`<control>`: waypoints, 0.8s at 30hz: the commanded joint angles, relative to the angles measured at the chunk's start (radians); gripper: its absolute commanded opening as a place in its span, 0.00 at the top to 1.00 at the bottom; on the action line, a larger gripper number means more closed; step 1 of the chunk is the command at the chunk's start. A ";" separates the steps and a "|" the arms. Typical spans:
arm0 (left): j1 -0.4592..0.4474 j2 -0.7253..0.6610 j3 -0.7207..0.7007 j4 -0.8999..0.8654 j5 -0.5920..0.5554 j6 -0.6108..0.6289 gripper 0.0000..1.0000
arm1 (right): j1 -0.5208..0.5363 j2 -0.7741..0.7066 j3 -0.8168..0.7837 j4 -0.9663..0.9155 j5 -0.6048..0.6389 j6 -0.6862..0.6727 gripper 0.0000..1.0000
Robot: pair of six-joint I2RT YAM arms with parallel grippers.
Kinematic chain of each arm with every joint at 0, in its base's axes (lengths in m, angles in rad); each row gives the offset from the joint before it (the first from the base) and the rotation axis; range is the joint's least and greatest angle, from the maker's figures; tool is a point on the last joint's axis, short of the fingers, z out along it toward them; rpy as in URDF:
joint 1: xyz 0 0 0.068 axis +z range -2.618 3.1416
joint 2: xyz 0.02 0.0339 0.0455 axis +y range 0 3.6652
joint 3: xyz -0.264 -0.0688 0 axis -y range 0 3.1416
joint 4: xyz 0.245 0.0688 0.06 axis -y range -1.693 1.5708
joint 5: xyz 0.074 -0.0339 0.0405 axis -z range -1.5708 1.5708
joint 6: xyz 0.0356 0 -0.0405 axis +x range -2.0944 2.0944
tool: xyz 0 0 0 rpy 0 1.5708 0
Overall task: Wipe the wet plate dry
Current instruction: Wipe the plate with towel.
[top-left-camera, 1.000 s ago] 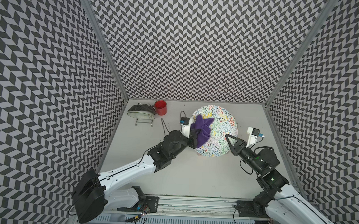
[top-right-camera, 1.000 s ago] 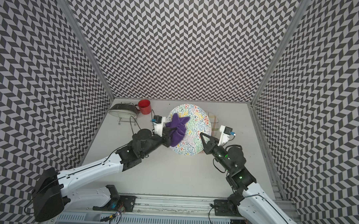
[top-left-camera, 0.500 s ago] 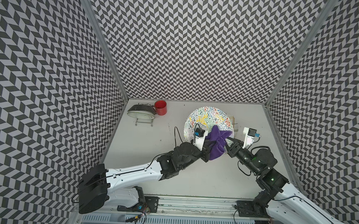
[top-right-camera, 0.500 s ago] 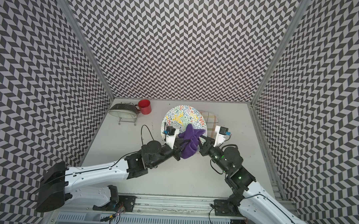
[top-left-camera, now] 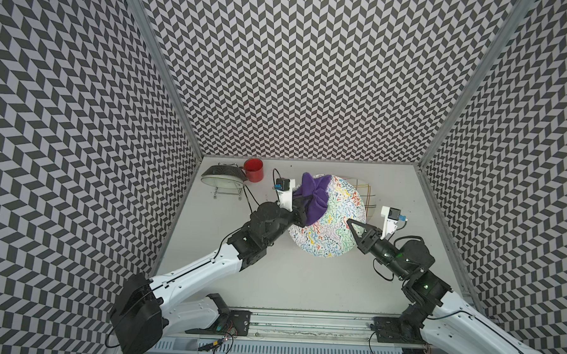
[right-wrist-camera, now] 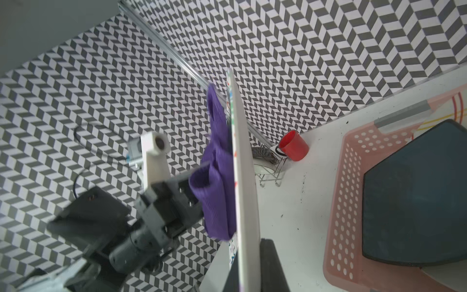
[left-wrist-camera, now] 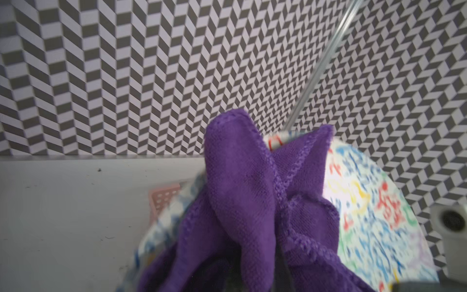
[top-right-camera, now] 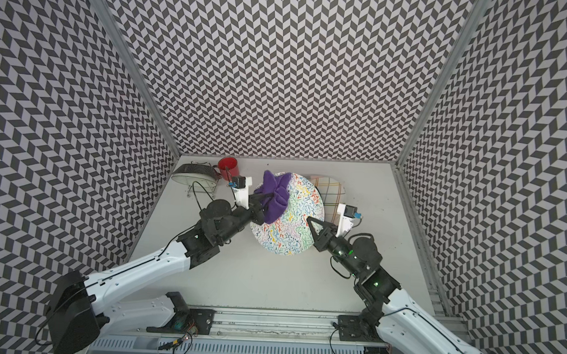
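Black-and-white chevron-patterned walls (top-left-camera: 313,70) close in three sides of a pale grey tabletop (top-left-camera: 303,284), and both top views show two white-and-black arms reaching in from the 6 o'clock edge.

The round white plate covered in red, blue, green and yellow squiggles (top-left-camera: 334,229) is held off the table, a little toward 1 o'clock of the table's middle. It is tipped up steeply, and the right wrist view shows it nearly edge-on (right-wrist-camera: 243,177). The right gripper (top-left-camera: 352,225) meets the plate's rim at about 4 o'clock. Its dark fingers (right-wrist-camera: 271,265) are pinched onto the rim, one on the face and one on the back.

The bunched purple microfibre cloth (top-left-camera: 312,198) lies pressed against the decorated face, covering it from roughly 9 to 12 o'clock, with two corners poking past the rim. The left gripper (top-left-camera: 302,207) comes in from the plate's 9 o'clock side, its jaws pressed together on a fold of the cloth and mostly buried in it. In the left wrist view the cloth (left-wrist-camera: 252,202) fills the foreground with the plate (left-wrist-camera: 374,215) behind it.

A pink perforated plastic basket (right-wrist-camera: 346,189) sits on the table behind the plate and holds a dark blue-grey dish (right-wrist-camera: 417,202). A pale plate with crossing coloured lines (top-left-camera: 368,193) shows at 1 o'clock. At 11 o'clock a wire dish rack (top-left-camera: 224,183) carries a dark patterned dish, and a red mug (top-left-camera: 253,170) stands just beside it.
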 commanded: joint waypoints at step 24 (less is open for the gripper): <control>0.089 0.021 -0.127 1.302 0.611 -1.165 1.00 | -0.112 0.259 0.050 0.864 -0.507 0.460 1.00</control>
